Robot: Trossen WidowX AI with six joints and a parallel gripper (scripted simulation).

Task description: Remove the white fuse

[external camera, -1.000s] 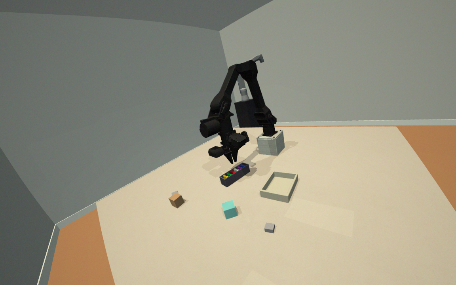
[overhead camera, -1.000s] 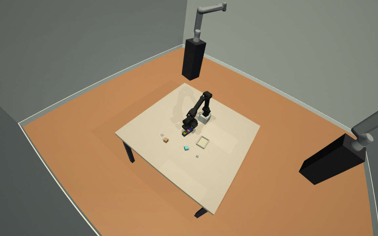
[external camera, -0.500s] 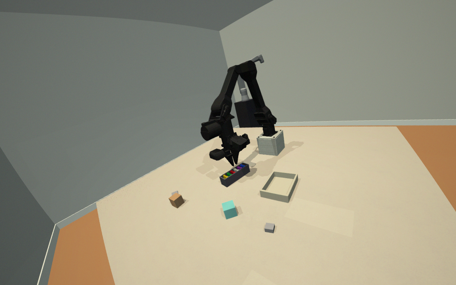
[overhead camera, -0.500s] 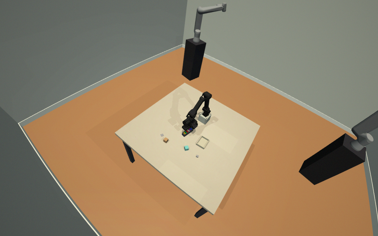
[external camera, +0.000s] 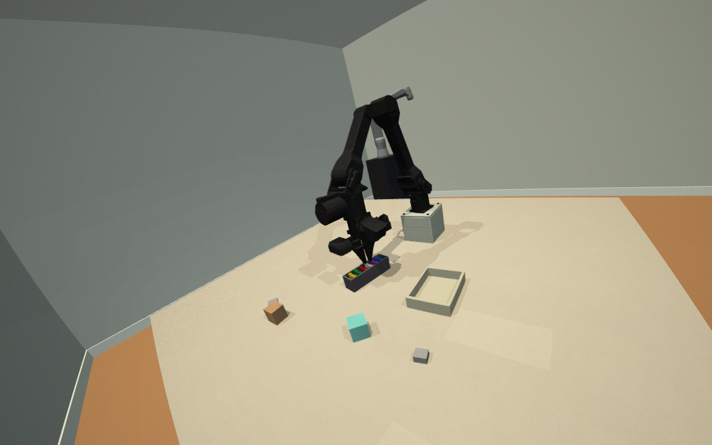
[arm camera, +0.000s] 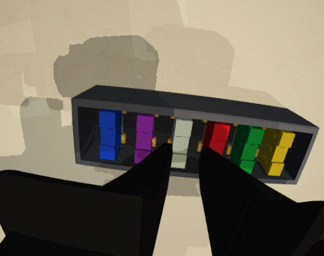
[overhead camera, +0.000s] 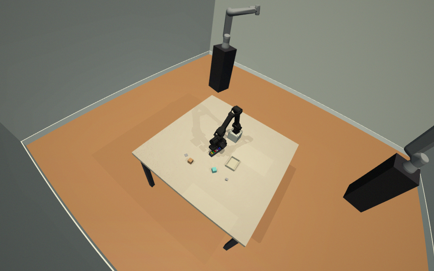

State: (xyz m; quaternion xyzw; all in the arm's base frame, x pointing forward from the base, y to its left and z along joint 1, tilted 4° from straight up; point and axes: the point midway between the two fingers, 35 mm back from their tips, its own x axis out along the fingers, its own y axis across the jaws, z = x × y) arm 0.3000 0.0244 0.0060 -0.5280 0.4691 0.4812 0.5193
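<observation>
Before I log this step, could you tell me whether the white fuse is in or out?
In: the white fuse stands within the fuse block.

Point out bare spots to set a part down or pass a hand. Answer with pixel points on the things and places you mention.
Bare: table between the fuse block [overhead camera: 216,153] [external camera: 366,277] [arm camera: 241,110] and orange cube [overhead camera: 190,161] [external camera: 275,313]; also between the teal cube [overhead camera: 214,170] [external camera: 358,327] and tray [overhead camera: 228,167] [external camera: 429,306]. Crowded: over the fuse block, where the end effector [external camera: 366,262] [arm camera: 185,153] hangs, fingers slightly apart.
</observation>
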